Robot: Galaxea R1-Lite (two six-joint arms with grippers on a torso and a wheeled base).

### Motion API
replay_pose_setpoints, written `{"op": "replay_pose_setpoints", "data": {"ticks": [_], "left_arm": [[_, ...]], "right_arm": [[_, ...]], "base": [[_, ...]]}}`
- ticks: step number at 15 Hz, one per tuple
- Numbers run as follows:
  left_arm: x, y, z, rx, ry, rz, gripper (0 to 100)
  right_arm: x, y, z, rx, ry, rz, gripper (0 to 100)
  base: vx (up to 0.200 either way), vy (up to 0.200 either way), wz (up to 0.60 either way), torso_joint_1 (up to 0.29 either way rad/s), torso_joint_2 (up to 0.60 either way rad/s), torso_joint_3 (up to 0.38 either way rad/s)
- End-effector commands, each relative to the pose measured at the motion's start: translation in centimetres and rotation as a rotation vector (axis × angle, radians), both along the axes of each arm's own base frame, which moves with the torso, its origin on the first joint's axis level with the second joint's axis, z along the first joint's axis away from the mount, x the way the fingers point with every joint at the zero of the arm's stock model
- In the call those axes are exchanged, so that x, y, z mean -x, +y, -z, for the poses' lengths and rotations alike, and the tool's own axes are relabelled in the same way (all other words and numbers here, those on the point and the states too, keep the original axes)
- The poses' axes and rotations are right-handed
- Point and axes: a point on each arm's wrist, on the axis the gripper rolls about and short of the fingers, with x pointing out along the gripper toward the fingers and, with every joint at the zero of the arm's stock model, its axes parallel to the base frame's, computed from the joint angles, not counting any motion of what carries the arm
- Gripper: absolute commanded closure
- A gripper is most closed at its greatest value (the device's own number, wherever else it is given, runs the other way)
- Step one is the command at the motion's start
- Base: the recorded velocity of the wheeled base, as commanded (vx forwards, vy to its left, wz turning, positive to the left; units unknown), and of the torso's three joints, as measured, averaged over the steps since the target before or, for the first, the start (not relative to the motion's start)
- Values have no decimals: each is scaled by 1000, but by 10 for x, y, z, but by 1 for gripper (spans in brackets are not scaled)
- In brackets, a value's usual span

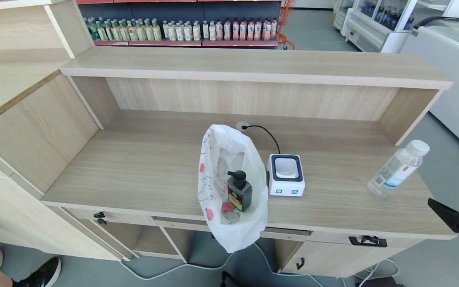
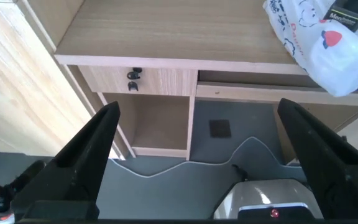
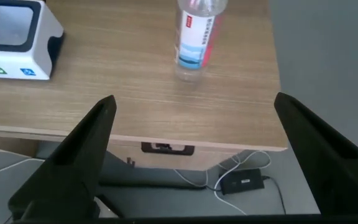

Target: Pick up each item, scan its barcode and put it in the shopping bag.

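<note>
A white shopping bag point(image 1: 229, 187) with red prints stands open on the wooden counter point(image 1: 142, 167) and hangs over its front edge. A black pump bottle point(image 1: 239, 191) stands inside it. Just right of the bag sits a white barcode scanner point(image 1: 286, 174). A clear water bottle point(image 1: 397, 168) stands near the counter's right end. My right gripper point(image 3: 194, 102) is open and empty, in front of the counter edge, short of the water bottle point(image 3: 196, 34); one of its fingers point(image 1: 446, 215) shows in the head view. My left gripper point(image 2: 199, 109) is open and empty, above counter height before the counter's left part, with the bag point(image 2: 328, 43) off to one side.
A raised shelf point(image 1: 253, 65) and side walls enclose the counter on the back and left. A drawer with a key point(image 2: 133, 79) and an open cubby lie under the counter. The scanner's cable point(image 1: 267, 135) runs to a hole at the back. White cables point(image 2: 185, 168) lie on the floor.
</note>
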Motion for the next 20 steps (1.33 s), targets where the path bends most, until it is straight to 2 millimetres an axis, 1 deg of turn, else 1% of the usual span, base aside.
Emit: {"op": "replay_pose_setpoints", "data": {"ticks": [1,5,6,8,9,11,12,14,16,18,20], "left_arm": [[0,0,0,0,0,0,0],[0,0,0,-6,0,0,0],[0,0,0,-11,-1,2,0],[0,0,0,-9,-1,1,0],[0,0,0,-10,1,1,0],[0,0,0,-11,-1,2,0],[0,0,0,-9,-1,1,0],[0,0,0,-9,-1,1,0],[0,0,0,-11,1,2,0],[0,0,0,-11,1,2,0],[0,0,0,-11,1,2,0]], "right_arm": [[1,0,-1,3,-9,2,0],[2,0,4,-10,26,7,0],[0,-1,4,-14,35,5,0],[-16,-6,-2,-19,37,0,0],[-28,-9,-6,-27,34,-3,0],[-52,-14,-17,-65,7,-12,0],[-64,-14,-24,-81,-12,-31,0],[-74,-15,-31,-88,-35,-41,0],[-74,-14,-32,-94,-37,-43,0],[-74,-8,-32,-125,-36,-69,0],[-75,1,-35,-178,-45,-145,0]], "base": [[-200,-200,0,17,7,-2],[-200,-200,0,-4,0,4],[-200,-200,0,-2,-2,2],[-200,-200,0,0,2,2],[-200,-200,0,2,-2,7],[0,-200,0,-2,2,2],[0,-200,0,2,-12,2],[0,0,0,0,0,0],[0,0,0,0,0,0],[200,0,0,0,5,2],[200,0,0,-7,-2,0]]}}
